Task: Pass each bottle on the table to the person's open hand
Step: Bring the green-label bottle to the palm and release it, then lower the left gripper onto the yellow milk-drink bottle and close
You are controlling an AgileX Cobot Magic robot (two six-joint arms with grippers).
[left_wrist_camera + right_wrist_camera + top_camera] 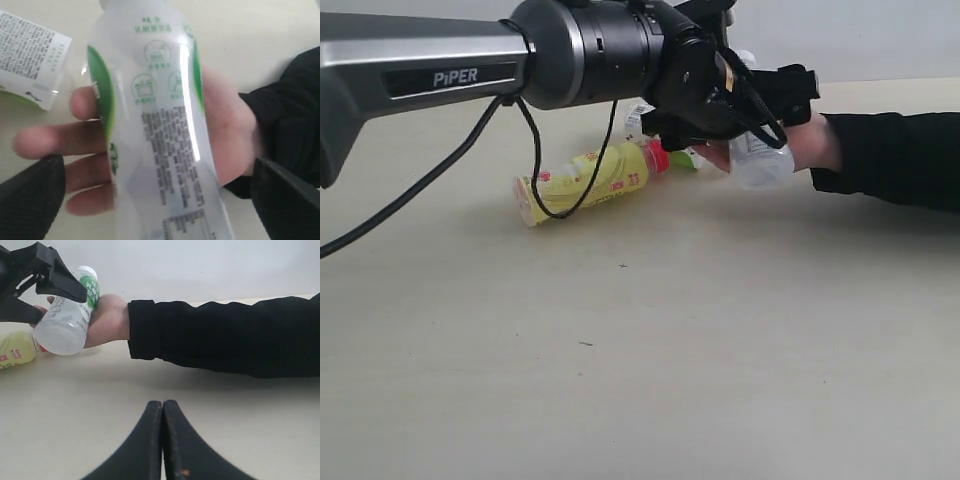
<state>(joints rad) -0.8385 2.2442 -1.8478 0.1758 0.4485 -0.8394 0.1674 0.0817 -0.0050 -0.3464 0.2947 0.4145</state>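
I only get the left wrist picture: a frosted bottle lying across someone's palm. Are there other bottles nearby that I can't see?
Observer: Yes. A yellow bottle with a red cap lies on its side on the table, near the hand.
Operator: Is the other arm busy?
Observer: No. The right gripper is shut and holds nothing.
Operator: Where does the person reach in from?
Observer: From the right of the exterior view; a black sleeve is held above the table.
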